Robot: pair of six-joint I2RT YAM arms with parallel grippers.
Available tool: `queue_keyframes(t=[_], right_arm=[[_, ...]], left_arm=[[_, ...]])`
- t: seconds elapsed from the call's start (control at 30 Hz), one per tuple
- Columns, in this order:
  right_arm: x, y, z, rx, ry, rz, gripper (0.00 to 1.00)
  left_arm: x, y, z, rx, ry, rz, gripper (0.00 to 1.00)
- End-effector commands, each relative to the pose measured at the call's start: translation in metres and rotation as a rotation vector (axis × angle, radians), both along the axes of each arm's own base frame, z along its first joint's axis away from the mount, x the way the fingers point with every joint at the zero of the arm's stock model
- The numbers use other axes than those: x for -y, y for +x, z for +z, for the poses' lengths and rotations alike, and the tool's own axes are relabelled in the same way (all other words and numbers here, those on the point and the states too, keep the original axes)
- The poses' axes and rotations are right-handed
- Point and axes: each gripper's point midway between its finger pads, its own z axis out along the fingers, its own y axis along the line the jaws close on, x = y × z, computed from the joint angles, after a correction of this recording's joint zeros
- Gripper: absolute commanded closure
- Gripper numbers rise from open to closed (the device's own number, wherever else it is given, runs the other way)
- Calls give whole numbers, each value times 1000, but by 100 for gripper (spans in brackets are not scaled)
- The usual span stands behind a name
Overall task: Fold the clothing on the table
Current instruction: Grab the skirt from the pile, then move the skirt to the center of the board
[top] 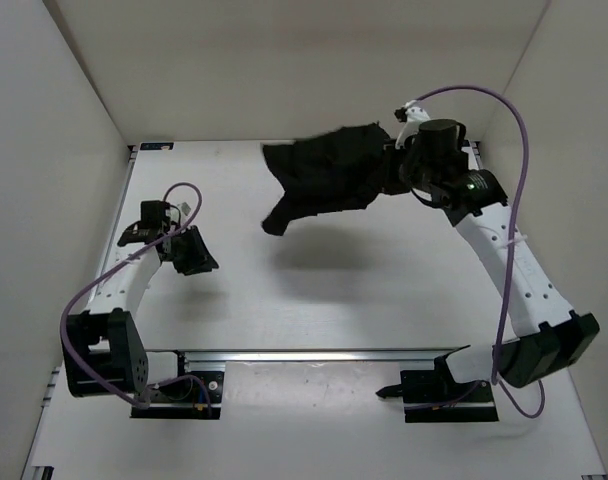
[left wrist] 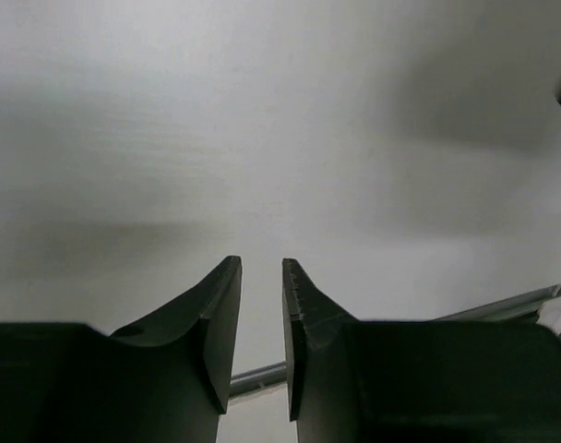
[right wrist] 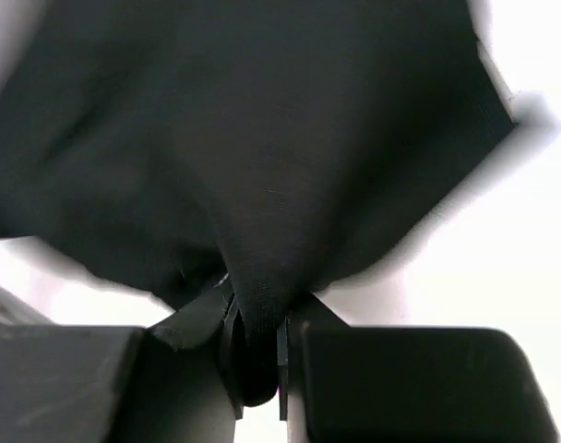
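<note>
The clothing (top: 324, 175), a black soft garment, hangs bunched above the far right part of the table (top: 284, 310) and casts a shadow below itself. My right gripper (top: 392, 166) is shut on its right edge. In the right wrist view a fold of the clothing (right wrist: 262, 138) is pinched between the jaws of the right gripper (right wrist: 257, 318). My left gripper (top: 199, 262) hovers over the table's left side, well apart from the garment. The left wrist view shows the left gripper (left wrist: 261, 266) open by a narrow gap, with white table and a metal rail between the fingers.
White upright walls (top: 74, 120) close in the table on the left, back and right. A metal rail (top: 314, 353) runs along the near edge between the arm bases. A purple cable (top: 524, 150) loops over the right arm.
</note>
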Motion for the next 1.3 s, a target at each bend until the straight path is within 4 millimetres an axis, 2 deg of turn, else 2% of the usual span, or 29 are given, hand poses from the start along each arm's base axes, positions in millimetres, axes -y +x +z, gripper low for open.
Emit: queue_keyframes(t=[0.0,0.07,0.1,0.13,0.2,0.23,0.27,0.3,0.33,0.37,0.4,0.43,0.47,0.53,0.57,0.6,0.67,0.7,0.77,0.83,0.87,0.9,0.93,0.97,1.07,1.1,1.23,1.27], right_arm=[[16,-7,-45,-166,17,-36,100],[21,-20,-89,-289,14,-35,96],[24,-25,-100,-321,10,-31,87],[27,-38,-133,-415,-33,-28,57],[41,-51,-163,-469,-134,-88,32],[53,-56,-175,-472,-201,-134,24],[64,-57,-178,-459,-246,-180,22],[77,-61,-185,-460,-288,-227,22],[86,-66,-189,-469,-296,-260,23],[87,-68,-191,-465,-298,-250,22],[87,-69,-188,-443,-284,-244,23],[82,-71,-186,-422,-273,-223,24],[68,-74,-182,-400,-238,-150,27],[39,-86,-179,-361,-211,-61,27],[33,-91,-182,-362,-215,-48,26],[22,-94,-186,-371,-210,-37,26],[8,-103,-201,-413,-219,5,26],[4,-105,-211,-448,-233,1,26],[4,-106,-230,-484,-273,-19,24],[-1,-113,-244,-508,-287,-3,24],[-1,-111,-250,-518,-275,-19,24],[-3,-113,-253,-530,-269,-4,25],[-5,-115,-256,-536,-262,9,25],[-8,-115,-259,-539,-256,9,26],[-14,-116,-265,-556,-256,45,26],[-17,-120,-270,-571,-265,60,31],[-22,-123,-273,-587,-263,96,42],[-22,-122,-271,-582,-257,88,42]], left_arm=[[-5,36,68,229,1,68,63],[-11,43,100,307,9,103,59],[-15,45,102,305,28,112,58],[-13,44,109,293,62,92,55],[-6,41,108,281,86,47,53],[-4,37,102,268,79,37,52],[13,30,99,256,40,-5,52],[19,19,84,229,15,-12,52],[32,14,79,215,-21,-27,52],[38,3,62,171,-39,-32,53],[50,1,60,180,-54,-58,53],[55,-4,47,151,-65,-58,53],[66,-13,35,116,-73,-79,53],[91,-13,31,129,-103,-87,53],[96,-16,22,117,-111,-85,53],[107,-10,24,144,-128,-82,52],[126,-5,10,123,-134,-82,52],[135,2,12,145,-142,-78,52],[146,14,-6,103,-108,-62,52],[154,32,-7,114,-77,-47,51],[154,35,-21,89,-47,-36,51],[158,38,-23,88,-41,-38,52],[158,51,-26,88,-18,-17,51],[160,48,-36,62,-6,-21,51],[163,64,-48,57,36,19,51],[161,70,-52,66,58,41,50],[163,75,-72,9,122,28,47],[161,67,-76,-34,152,14,46]])
